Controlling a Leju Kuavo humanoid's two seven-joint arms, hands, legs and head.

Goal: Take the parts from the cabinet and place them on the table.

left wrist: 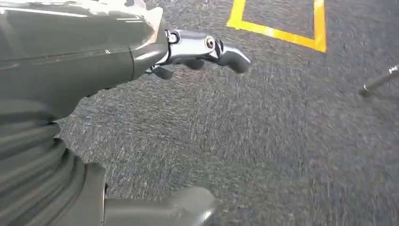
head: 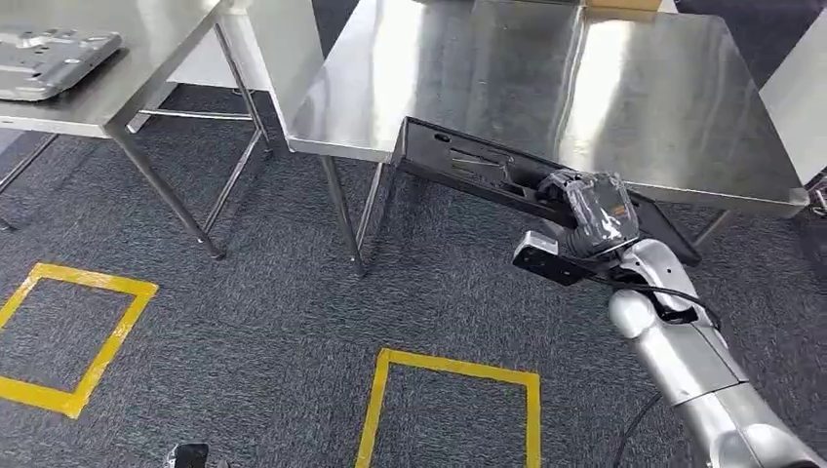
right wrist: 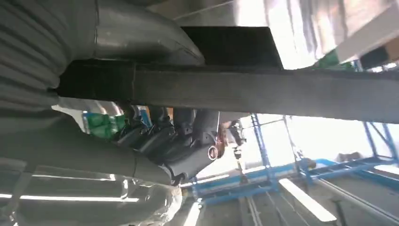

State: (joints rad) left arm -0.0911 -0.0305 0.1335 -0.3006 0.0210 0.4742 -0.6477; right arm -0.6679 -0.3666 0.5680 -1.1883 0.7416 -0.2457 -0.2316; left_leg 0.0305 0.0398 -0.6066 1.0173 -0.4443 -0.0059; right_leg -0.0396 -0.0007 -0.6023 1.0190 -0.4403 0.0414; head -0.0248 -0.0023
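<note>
The robot's right hand (head: 585, 219) is holding a long, flat black metal part (head: 478, 168) at the near edge of the shiny steel table (head: 624, 107). In the right wrist view the dark fingers (right wrist: 164, 139) are curling under the part and the thick thumb is pressing on its other side, so the hand is clamped on it. The far end of the part is touching or just over the table edge, and the rest is hanging out past it, tilted, above the dark grey carpet (head: 293, 322). I think the robot is at the putting-down step. Next, the hand needs to lift the part a bit higher, push it forward over the table top, lay it flat, and only then let go. If it lets go too soon, the part could tip off the edge.

The left hand (left wrist: 197, 49) is hanging down over the carpet. Its fingers are apart and holding nothing.

A pale grey flat metal part (head: 49, 58) is lying on another steel table (head: 146, 68) well off to the left. There is a tan cardboard box partly in view at the far side of the shiny steel table.
</note>
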